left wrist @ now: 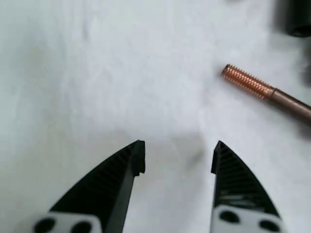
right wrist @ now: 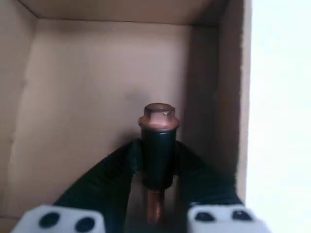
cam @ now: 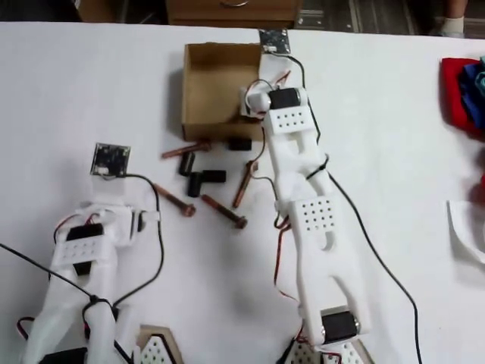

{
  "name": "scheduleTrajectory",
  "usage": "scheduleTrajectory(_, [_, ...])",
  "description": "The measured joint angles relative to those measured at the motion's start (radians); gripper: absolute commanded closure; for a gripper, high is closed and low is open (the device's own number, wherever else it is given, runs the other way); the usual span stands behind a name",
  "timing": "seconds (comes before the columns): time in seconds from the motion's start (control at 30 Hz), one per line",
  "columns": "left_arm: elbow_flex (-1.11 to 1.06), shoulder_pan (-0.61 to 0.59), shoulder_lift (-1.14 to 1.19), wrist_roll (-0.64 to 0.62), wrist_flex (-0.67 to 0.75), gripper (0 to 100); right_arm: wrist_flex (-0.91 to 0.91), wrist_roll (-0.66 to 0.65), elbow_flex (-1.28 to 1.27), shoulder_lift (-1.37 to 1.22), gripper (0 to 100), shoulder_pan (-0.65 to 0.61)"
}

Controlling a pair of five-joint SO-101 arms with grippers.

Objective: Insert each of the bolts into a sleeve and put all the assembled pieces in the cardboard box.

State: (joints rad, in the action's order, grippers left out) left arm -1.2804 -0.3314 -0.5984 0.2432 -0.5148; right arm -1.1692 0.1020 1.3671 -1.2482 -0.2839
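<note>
Our right gripper (right wrist: 156, 151) is clamping a black sleeve (right wrist: 158, 162) with a copper bolt (right wrist: 159, 117) running through it, head poking out one end and shank out the other, so that piece is looking assembled. We're holding it inside the cardboard box (right wrist: 82, 82), just off the brown floor as far as we can tell. In the high view the right arm (cam: 303, 174) is sitting at the box's 4 o'clock corner. Our left gripper (left wrist: 179, 150) is hanging over the bare white table (left wrist: 97, 73) with its fingers spread wide and nothing between them. A threaded bolt end (left wrist: 262, 90) is lying near it but not touching, and a dark blurry sleeve end (left wrist: 296, 19) is sitting a bit beyond that. From above, four loose bolts (cam: 225, 213) and a few loose sleeves (cam: 186, 164) are lying scattered at 6 o'clock from the box, two of the sleeves touching in an L. The left arm (cam: 91, 243) is parked at about 8 o'clock from that scatter.
</note>
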Motion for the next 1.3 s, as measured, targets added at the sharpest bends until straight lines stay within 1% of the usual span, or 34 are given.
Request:
scheduleTrajectory(0.07, [0.0,0.0,0.0,0.0,0.0,76,0.008,0.0,0.015,0.002,78.2,-0.009])
scheduleTrajectory(0.17, [0.0,0.002,0.0,0.0,0.0,76,0.009,0.0,0.06,0.002,82.0,-0.018])
scheduleTrajectory(0.23, [0.0,0.0,0.0,0.0,0.0,76,0.009,0.0,0.115,0.002,88.4,-0.018])
scheduleTrajectory(0.3, [0.0,0.002,0.0,0.0,0.0,76,0.009,0.0,0.17,0.003,98.6,-0.015])
scheduleTrajectory(0.37, [0.0,0.002,0.0,0.0,0.0,76,0.009,0.0,0.21,0.003,96.1,0.005])
scheduleTrajectory(0.43, [0.0,0.0,0.0,0.0,0.0,76,0.009,0.0,0.222,0.003,97.9,0.048])
scheduleTrajectory(0.6, [0.0,0.002,0.0,0.0,0.0,76,-0.052,0.0,0.207,0.003,97.9,0.175])
scheduleTrajectory(0.7, [0.0,0.0,0.0,0.0,0.0,76,-0.084,0.0,0.207,-0.037,97.9,0.219])
scheduleTrajectory(0.9, [0.0,0.0,0.0,0.0,0.0,76,-0.144,0.0,0.207,-0.114,97.9,0.21])
scheduleTrajectory(1.3, [0.0,0.002,0.0,0.0,0.0,76,-0.149,0.0,0.207,-0.124,97.9,0.161])
